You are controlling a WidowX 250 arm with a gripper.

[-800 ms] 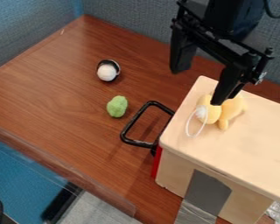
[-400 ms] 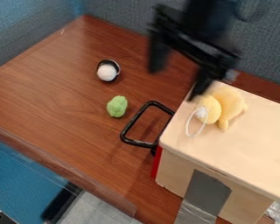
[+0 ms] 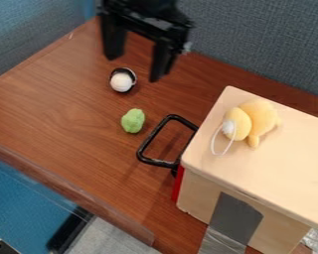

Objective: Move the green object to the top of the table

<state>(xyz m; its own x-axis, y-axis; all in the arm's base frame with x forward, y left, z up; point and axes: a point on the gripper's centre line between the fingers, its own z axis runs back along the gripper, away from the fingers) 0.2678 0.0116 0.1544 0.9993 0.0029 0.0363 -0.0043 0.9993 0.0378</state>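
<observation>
My gripper (image 3: pixel 133 69) hangs over the upper part of the table, its two fingers spread wide with nothing held between them. The green object (image 3: pixel 133 121), small and lumpy, lies on the brown wooden table (image 3: pixel 62 111), below the gripper in the view and left of the black handle.
A small white and black round object (image 3: pixel 122 81) rests just above the green one. The black handle (image 3: pixel 152 137) juts from the light wooden box (image 3: pixel 275 163) on the right, with a yellow plush toy (image 3: pixel 256 119) on its top. Grey-blue partitions stand behind the table.
My gripper has swung left in the view, from above the box to over the upper table, and it has stayed open. The objects have kept their places.
</observation>
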